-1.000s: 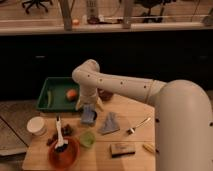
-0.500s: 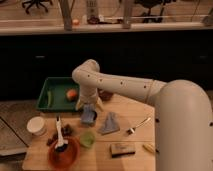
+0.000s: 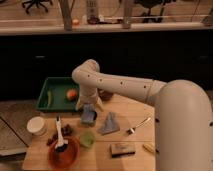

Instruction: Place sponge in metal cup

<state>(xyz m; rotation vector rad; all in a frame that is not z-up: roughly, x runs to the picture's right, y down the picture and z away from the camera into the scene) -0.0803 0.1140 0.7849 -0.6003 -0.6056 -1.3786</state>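
over the left-middle of the wooden table (image 3: 127, 107), the white two-finger gripper (image 3: 89, 116) hangs exactly where it was a second ago, fingers spread apart, holding nothing. the tan rectangular sponge (image 3: 122, 149) lies untouched nearer the front edge: pickup not begun; the metal cup is unclear.

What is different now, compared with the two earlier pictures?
Nothing has visibly changed. The hand stays low over the light wooden table, just in front of the green rectangular tray, and the objects on the table lie as before.
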